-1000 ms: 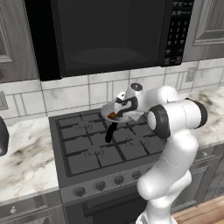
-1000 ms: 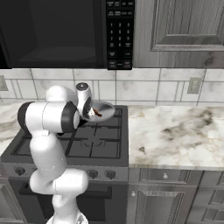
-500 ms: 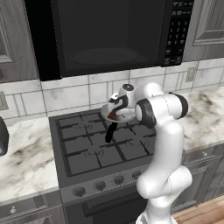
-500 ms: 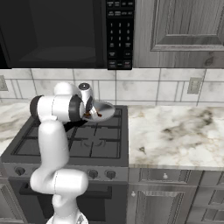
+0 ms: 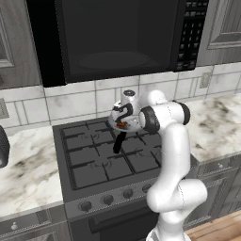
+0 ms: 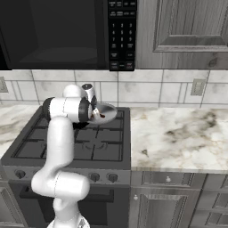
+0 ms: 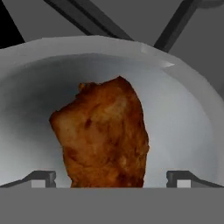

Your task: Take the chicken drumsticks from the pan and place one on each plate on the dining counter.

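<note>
Arm bent at the elbow over the stove (image 5: 108, 162), hand reaching down toward the back right burner. The pan (image 5: 126, 123) sits there, at the rear of the cooktop close to the tiled backsplash (image 5: 70, 101), its black handle (image 5: 118, 141) pointing toward the front edge of the stove.

In the hand view the gripper (image 7: 111, 177) is right above the pan's bowl, fingers spread wide and released: one fingertip (image 7: 41, 178) low on the left, the other low on the right, each standing clear of the meat. Nothing is grasped.

Chicken drumsticks (image 7: 103, 138): a reddish-brown, glossy mass lies on the pan floor between the two tips. Cannot tell from this view whether it is one piece or two overlapping. In the left base view a small reddish spot (image 5: 121, 124) shows inside the pan under the hand; in the right base view a dark red patch (image 6: 102, 115) shows against the pan's inner wall.

Pan rim (image 7: 109, 43) is pale grey, curving around the meat; dark stove grates (image 7: 87, 17) cross behind it.

Surroundings: black microwave (image 5: 117, 37) hangs above the stove. Marble worktop (image 6: 178, 138) runs along the stove's right edge, another stretch (image 5: 26, 162) along its left edge. A wall outlet (image 6: 197, 87) sits on the backsplash above the right worktop.
</note>
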Tool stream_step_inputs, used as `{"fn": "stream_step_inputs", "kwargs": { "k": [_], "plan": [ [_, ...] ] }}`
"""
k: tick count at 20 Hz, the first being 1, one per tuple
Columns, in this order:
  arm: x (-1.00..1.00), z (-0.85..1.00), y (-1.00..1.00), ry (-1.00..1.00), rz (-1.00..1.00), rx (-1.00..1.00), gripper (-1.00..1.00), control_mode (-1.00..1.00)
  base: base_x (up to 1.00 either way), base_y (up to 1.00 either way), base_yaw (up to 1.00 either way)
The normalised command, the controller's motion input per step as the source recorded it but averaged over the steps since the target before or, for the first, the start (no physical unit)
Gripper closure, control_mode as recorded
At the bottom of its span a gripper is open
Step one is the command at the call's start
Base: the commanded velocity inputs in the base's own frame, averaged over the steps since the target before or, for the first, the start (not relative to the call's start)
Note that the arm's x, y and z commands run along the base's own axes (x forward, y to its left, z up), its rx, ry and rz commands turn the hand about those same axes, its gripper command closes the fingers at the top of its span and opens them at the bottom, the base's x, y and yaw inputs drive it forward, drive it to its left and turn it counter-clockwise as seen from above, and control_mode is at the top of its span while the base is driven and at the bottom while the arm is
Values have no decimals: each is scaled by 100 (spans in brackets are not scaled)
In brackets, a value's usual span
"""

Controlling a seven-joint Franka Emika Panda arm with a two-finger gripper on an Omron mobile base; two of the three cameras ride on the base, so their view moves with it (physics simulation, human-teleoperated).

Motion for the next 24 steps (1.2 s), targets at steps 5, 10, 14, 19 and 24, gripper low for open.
{"fn": "stream_step_inputs", "kwargs": {
  "k": [5, 10, 14, 19, 24],
  "plan": [
    [10, -44, 10, 12, 0, -10, -100, -100, 0, 0, 0],
    [-27, -58, 16, 7, -4, -11, 100, -100, 0, 0, 0],
    [-68, -69, -13, 0, -11, 0, 100, -100, 0, 0, 0],
    [-64, -37, -37, 0, -12, 3, 100, -100, 0, 0, 0],
    [-35, 33, -9, -6, -7, 6, 100, -100, 0, 0, 0]
  ]
}}
